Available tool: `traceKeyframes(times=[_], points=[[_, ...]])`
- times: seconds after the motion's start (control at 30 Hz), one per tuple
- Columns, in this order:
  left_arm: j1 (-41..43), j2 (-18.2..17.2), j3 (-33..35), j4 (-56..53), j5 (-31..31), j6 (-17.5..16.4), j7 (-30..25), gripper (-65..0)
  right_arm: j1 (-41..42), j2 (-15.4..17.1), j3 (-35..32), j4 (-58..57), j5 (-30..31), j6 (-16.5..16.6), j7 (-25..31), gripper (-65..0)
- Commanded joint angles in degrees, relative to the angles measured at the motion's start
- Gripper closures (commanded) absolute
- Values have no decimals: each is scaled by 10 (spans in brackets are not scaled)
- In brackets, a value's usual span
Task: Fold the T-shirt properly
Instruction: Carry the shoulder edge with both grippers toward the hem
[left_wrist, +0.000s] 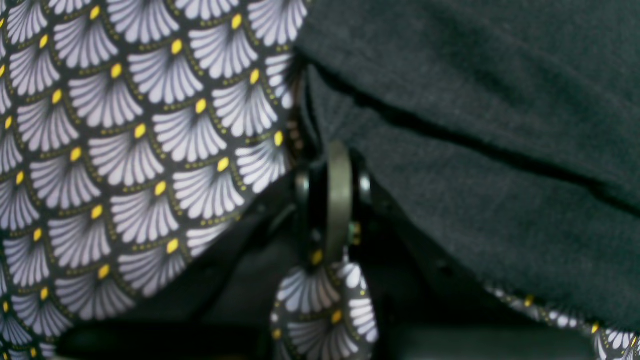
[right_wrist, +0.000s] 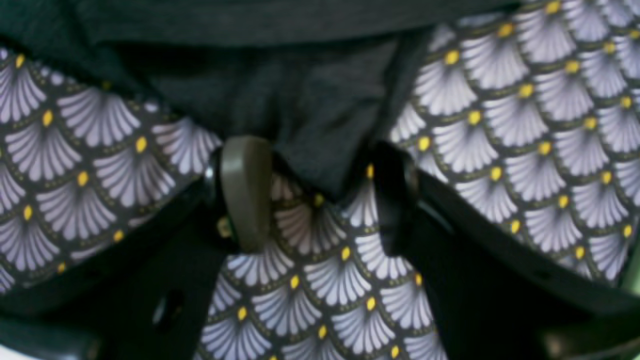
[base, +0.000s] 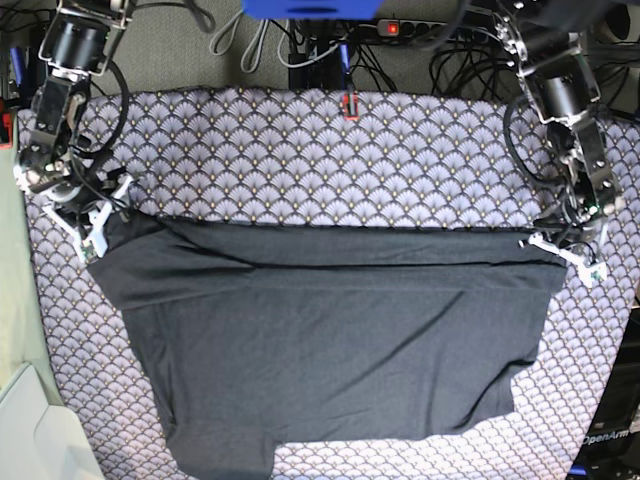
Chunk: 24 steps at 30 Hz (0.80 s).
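Observation:
The dark charcoal T-shirt (base: 330, 330) lies spread on the patterned cloth, its far edge a straight fold line between the two grippers. My left gripper (base: 562, 247) is at the shirt's far right corner. In the left wrist view this gripper (left_wrist: 331, 157) is shut, and the T-shirt's edge (left_wrist: 475, 125) runs into its fingertips. My right gripper (base: 97, 222) is at the shirt's far left corner. In the right wrist view this gripper (right_wrist: 320, 167) is open, with a bunched fold of the T-shirt (right_wrist: 300, 110) lying between its fingers (right_wrist: 245, 195).
The purple-white scallop-patterned cloth (base: 350, 160) covers the whole table under the shirt. A pale container (base: 35, 430) sits at the near left corner. Cables and a power strip (base: 400, 28) lie beyond the far edge.

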Motion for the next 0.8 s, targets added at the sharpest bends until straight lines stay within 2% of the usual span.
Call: traceKeyframes(times=[0.0,0.1,0.17,0.27,0.47,0.63,0.77], points=[[-6,-7,-1,6,0,-1,7,-5,10,9,0,2,5,-2,7,-335],[-4,-7,-1,7,0,-1,9,-5,11,10,0,-10,5,-2,10,-293],[-3,-7,-1,16,0,-1,10,-5,8,10,0,-9,5,-2,28,-195],[13,-7,0,46,1,-2,13,-5,7,11,0,-9,5,-2,35,-3],[41,-7,3,112,2,-2,16,-5,-19,20,1,25,5,-2,35,0],[47,-8,-1,142,1,-2,68,-5,-77,22,1,112,33,-2,35,0],[72,-9,-2,184,1,-2,86,-5,-133,24,1,176,43,-2,34,0]])
